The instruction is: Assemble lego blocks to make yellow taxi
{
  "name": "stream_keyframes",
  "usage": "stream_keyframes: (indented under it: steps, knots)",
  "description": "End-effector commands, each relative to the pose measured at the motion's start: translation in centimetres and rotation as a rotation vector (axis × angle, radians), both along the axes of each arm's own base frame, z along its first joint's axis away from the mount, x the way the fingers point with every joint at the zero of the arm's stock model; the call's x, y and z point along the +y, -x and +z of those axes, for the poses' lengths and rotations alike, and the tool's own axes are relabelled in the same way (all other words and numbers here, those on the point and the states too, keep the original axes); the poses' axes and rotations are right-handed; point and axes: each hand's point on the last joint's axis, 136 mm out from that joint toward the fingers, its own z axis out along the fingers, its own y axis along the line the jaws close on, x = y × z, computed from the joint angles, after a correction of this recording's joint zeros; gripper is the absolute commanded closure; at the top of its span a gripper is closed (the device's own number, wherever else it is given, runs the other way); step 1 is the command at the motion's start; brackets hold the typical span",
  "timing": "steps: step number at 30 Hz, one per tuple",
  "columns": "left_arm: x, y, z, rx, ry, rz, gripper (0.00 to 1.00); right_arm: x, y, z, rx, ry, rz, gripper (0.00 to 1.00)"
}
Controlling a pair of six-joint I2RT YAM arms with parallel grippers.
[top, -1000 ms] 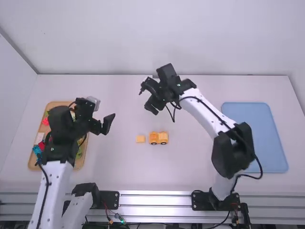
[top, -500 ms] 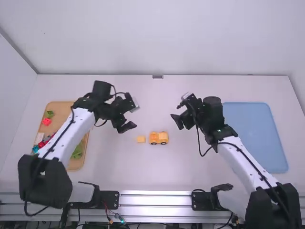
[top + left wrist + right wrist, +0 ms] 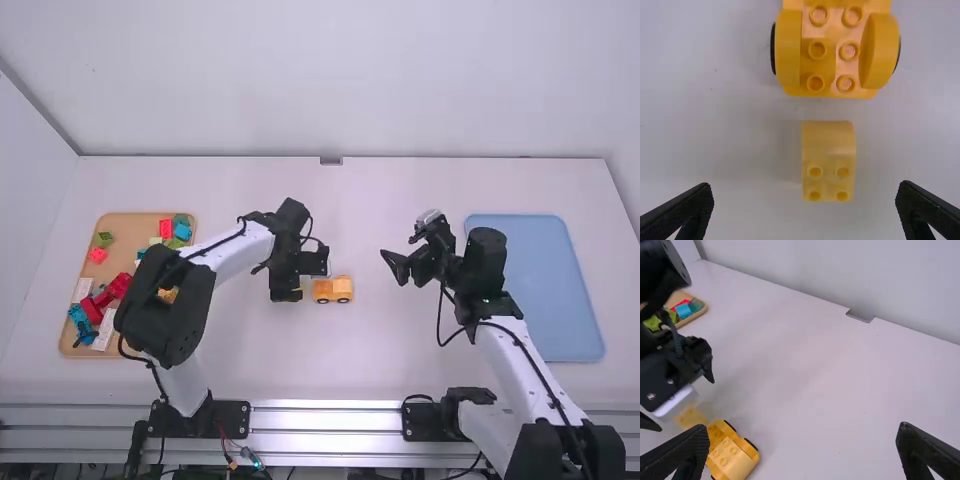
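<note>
Over the small yellow block, my left gripper (image 3: 287,287) points down, mostly covering it. In the left wrist view the left gripper (image 3: 806,207) is open, its fingers either side of the curved yellow block (image 3: 829,160), which has several studs at one end. The wheeled yellow car body (image 3: 832,52) lies just beyond, apart from that block. In the high view the car body (image 3: 333,289) stands upright right beside the left gripper. Farther right, above the table, hangs my right gripper (image 3: 402,270); in the right wrist view the right gripper (image 3: 805,447) is open and holds nothing.
A wooden tray (image 3: 130,222) of loose coloured blocks lies at the left, partly under the left arm. A blue tray (image 3: 545,290) lies at the right, beside the right arm. A small grey bracket (image 3: 331,161) sits at the table's far edge.
The left gripper has moved right and toward the camera, from the wooden tray's side to over the small block. The right gripper has drawn back to the right. The car body has not moved.
</note>
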Motion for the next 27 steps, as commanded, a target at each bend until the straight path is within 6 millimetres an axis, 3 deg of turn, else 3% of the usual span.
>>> stream_keyframes:
  steps: [1,7,17,27]
  knots:
    - [0.3,0.0,-0.3,0.016,-0.006,-0.004,0.07,0.2,0.4,0.1,0.006,-0.027,0.023,0.02]
    - [-0.9,0.7,-0.5,0.043,0.054,-0.019,0.12,0.4,0.5,0.1,0.005,-0.026,0.03,0.01]
    - [-0.4,1.8,-2.6,0.049,0.055,-0.01,0.12,0.3,0.4,0.1,0.003,-0.021,0.025,0.02]
    - [-0.6,2.0,-3.3,0.043,0.089,0.013,0.29,1.3,0.8,0.1,0.002,-0.019,0.054,0.02]
